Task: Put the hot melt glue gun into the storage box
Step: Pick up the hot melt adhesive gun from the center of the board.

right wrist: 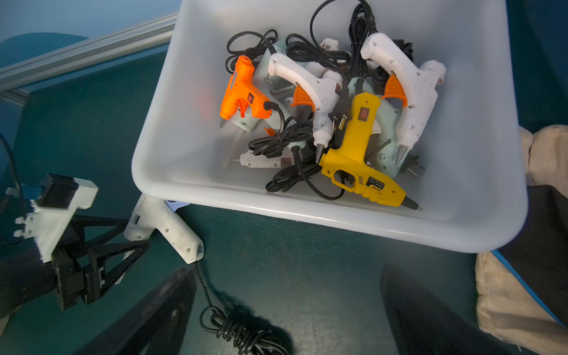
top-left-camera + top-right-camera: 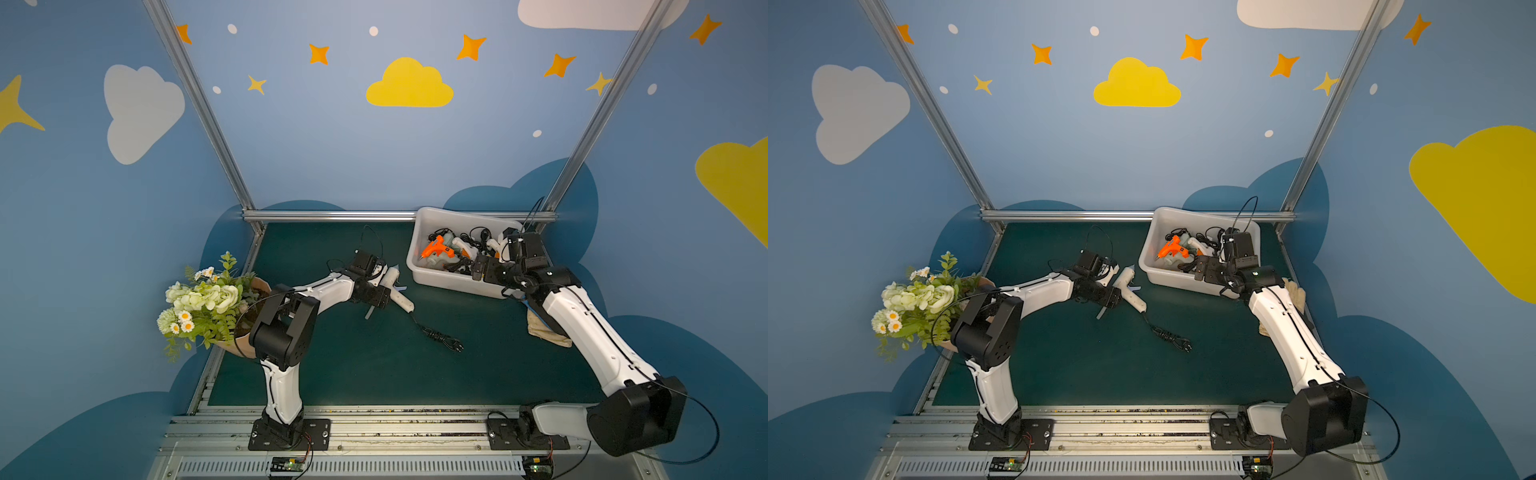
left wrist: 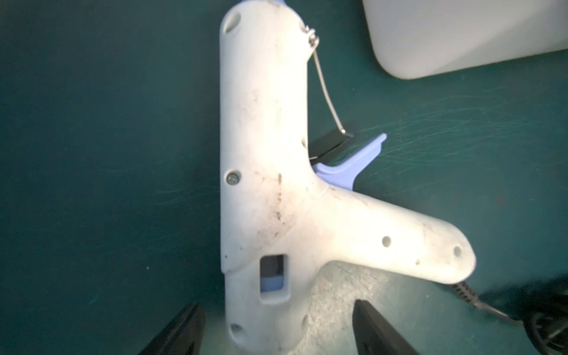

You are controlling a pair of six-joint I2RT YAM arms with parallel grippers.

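Observation:
A white hot melt glue gun point(image 2: 397, 286) point(image 2: 1130, 286) with a pale blue trigger point(image 3: 353, 166) lies flat on the green mat, left of the storage box. Its black cord ends in a coil point(image 2: 440, 336) nearer the front. My left gripper point(image 2: 388, 293) point(image 3: 278, 330) is down at the rear of the gun's barrel. It is open, a black finger on either side with a gap showing on both. The pale grey-white storage box point(image 2: 449, 282) point(image 1: 307, 215) stands at the back right. My right gripper point(image 2: 478, 268) point(image 1: 285, 307) hangs wide open over the box's near rim, with nothing in it.
Several glue guns with tangled cords lie in the box, among them an orange one point(image 1: 242, 95) and a yellow one point(image 1: 359, 153). A pot of flowers stands at the mat's left edge. Beige work gloves lie under the right arm. An aluminium rail point(image 2: 332, 215) bounds the back.

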